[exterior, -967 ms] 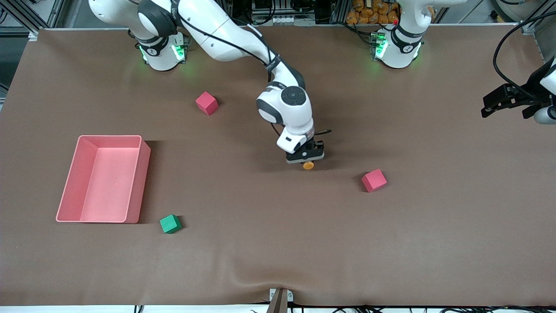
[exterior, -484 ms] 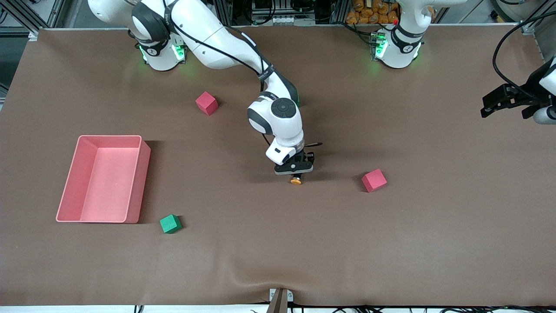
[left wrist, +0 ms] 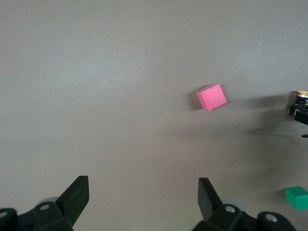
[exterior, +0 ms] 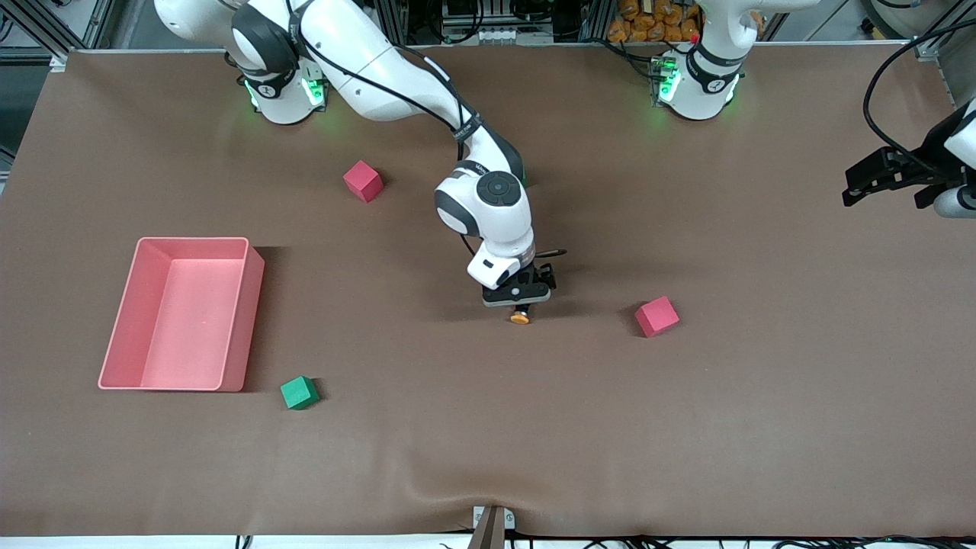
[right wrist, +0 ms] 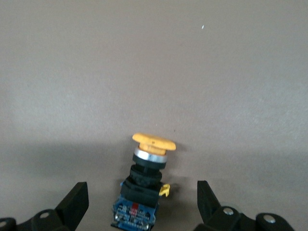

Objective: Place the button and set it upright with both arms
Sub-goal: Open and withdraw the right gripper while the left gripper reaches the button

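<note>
Change: over the last second the right gripper (right wrist: 142,190) carried the button (right wrist: 147,173) a short way nearer the front camera and toward the right arm's end of the table; in the last half second neither has shifted
Right gripper: low over the middle of the table, its fingers spread wide and clear of the button on both sides, gripping nothing
Button: on the cloth between those spread fingers, well apart from the pink cube (exterior: 656,316) toward the left arm's end; in the right wrist view its black body and orange cap show lengthwise, so it looks to lie on its side, cap pointing away from the gripper
Meaning: the placing looks done and the uprighting does not; tipping it onto its base is probably the step in hand, and a round body may roll if nudged
Left gripper: (left wrist: 143,185) waits in the air at the left arm's end of the table, fingers wide apart and empty
Surface: brown table cover (exterior: 686,427), matte and mostly flat, with a low wrinkle (exterior: 427,488) at the edge nearest the camera
Other things: a second pink cube (exterior: 363,181) near the right arm's base, a green cube (exterior: 298,393) just beside the near corner of a pink tray (exterior: 245,320)
Room: metal framing, cables and orange items (exterior: 648,19) past the bases
</note>
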Controlling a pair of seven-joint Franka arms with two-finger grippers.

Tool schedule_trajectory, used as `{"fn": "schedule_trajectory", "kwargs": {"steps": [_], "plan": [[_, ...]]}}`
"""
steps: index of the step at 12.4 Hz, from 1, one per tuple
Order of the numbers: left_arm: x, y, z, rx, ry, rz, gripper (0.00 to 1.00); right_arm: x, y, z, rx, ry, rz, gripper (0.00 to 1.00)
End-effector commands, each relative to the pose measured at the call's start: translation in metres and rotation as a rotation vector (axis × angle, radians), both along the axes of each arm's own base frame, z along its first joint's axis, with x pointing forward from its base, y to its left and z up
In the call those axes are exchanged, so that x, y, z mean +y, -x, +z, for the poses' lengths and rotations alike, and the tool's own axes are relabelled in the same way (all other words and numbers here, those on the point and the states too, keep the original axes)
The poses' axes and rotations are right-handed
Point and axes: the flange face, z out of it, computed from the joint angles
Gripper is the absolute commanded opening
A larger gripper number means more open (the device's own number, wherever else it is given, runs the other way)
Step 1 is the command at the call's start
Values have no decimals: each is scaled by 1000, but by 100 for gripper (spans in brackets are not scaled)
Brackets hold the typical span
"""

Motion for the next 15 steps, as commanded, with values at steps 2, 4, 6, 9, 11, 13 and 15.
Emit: {"fn": "schedule_trajectory", "kwargs": {"steps": [2,4,6,9,11,13,15], "plan": [[-5,-4,-3,18,17,-4,100,-24,-30,34,-2,3,-50,100],[-5,-4,-2,17,25,-9,100,-52,-58,46,-8,5,-95,100],[-4,0,-5,53,39,-9,100,-90,-90,65,-29,1,-126,100],[-9,0,-10,74,118,-9,100,-147,-132,93,-67,6,-126,100],[-16,-9,-24,96,117,-18,100,-179,-149,97,-56,19,-164,100],[-33,-17,-32,114,108,-57,100,-229,-169,93,-26,70,-146,100],[-70,-24,-42,126,71,-123,100,-282,-192,107,-29,91,-124,100]]}}
